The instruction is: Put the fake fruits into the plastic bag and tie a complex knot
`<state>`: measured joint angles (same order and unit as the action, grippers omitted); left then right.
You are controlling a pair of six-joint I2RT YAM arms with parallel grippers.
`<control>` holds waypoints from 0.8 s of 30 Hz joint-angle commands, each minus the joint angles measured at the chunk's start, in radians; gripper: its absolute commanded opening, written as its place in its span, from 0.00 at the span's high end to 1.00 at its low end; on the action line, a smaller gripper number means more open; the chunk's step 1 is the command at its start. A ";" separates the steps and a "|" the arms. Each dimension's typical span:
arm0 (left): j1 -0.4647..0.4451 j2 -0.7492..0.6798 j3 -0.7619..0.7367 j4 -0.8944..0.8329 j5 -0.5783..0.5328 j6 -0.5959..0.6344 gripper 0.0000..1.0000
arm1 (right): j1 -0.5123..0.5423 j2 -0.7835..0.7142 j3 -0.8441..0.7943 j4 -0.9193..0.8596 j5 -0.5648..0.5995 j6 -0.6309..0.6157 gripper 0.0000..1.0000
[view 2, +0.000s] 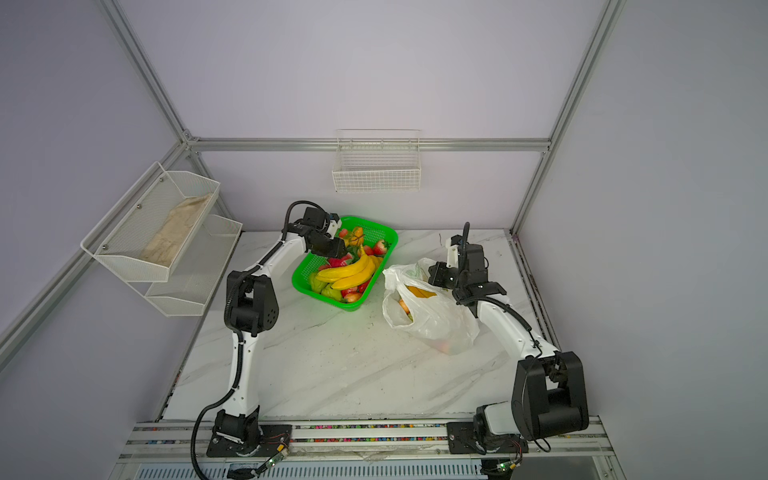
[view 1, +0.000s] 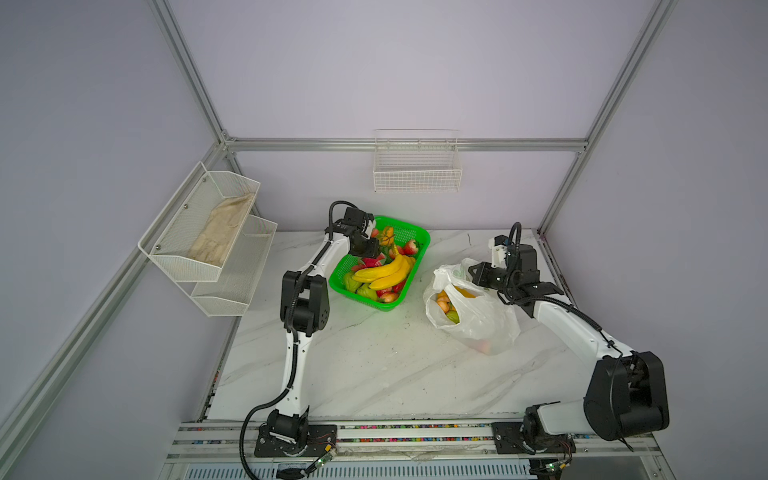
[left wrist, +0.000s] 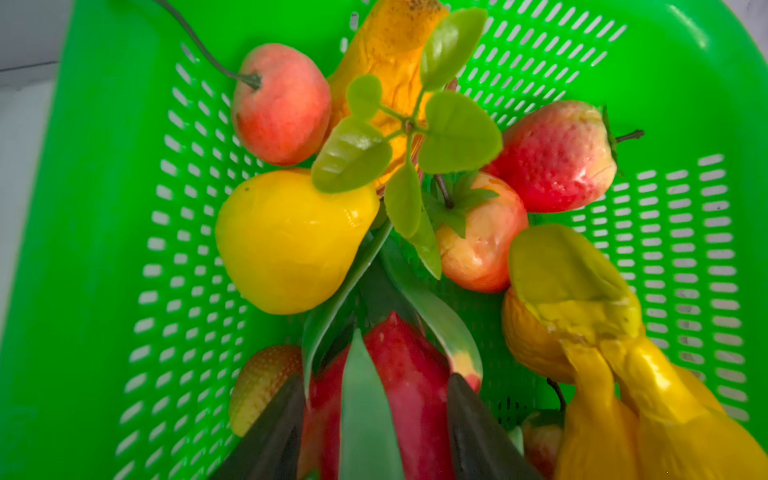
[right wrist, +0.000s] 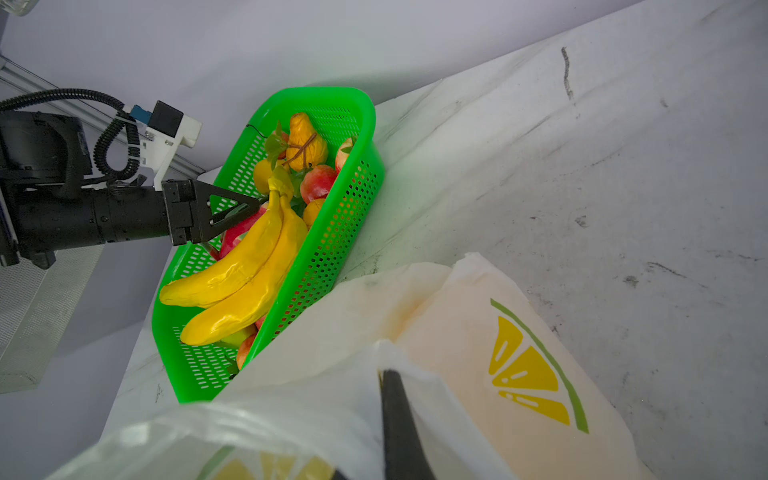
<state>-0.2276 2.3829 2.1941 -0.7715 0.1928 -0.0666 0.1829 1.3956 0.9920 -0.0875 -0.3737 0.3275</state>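
Fake fruits fill a green mesh basket [view 1: 415, 232] [left wrist: 83, 208]: a banana bunch [view 1: 388, 272] [right wrist: 249, 282], strawberries [left wrist: 552, 158], a yellow pear [left wrist: 286, 241] and a pink dragon fruit [left wrist: 411, 374]. My left gripper [view 1: 370, 249] [left wrist: 376, 378] reaches into the basket, its fingers pressed on both sides of the dragon fruit. The plastic bag [view 1: 478, 320] [right wrist: 457, 332] with a lemon print [right wrist: 528, 374] lies to the right, mouth open, with several fruits [view 1: 446, 307] inside. My right gripper [view 1: 473, 272] [right wrist: 388, 374] is shut on the bag's upper rim. No knot is in view.
The basket and the bag sit side by side on the marble table [view 1: 374, 365]. A two-tier white wire rack [view 1: 232, 291] holding a beige cloth [view 1: 222, 232] hangs on the left wall. Another wire basket [view 1: 417, 166] hangs on the back wall.
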 commanded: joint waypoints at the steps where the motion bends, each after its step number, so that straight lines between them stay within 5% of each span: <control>1: 0.011 -0.056 0.043 -0.050 -0.058 0.017 0.52 | -0.004 0.001 -0.010 0.015 0.015 -0.011 1.00; 12: 0.013 -0.196 -0.128 0.070 -0.040 -0.033 0.62 | -0.005 0.000 0.003 0.002 0.018 -0.007 1.00; 17: 0.023 -0.207 -0.178 0.098 -0.015 -0.034 0.38 | -0.004 -0.004 -0.005 0.003 0.026 -0.010 1.00; 24: 0.029 -0.126 -0.102 0.052 0.049 -0.026 0.19 | -0.004 -0.009 -0.010 0.004 0.028 -0.010 1.00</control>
<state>-0.2047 2.2211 2.0636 -0.7063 0.1940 -0.1043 0.1829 1.3952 0.9920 -0.0883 -0.3573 0.3275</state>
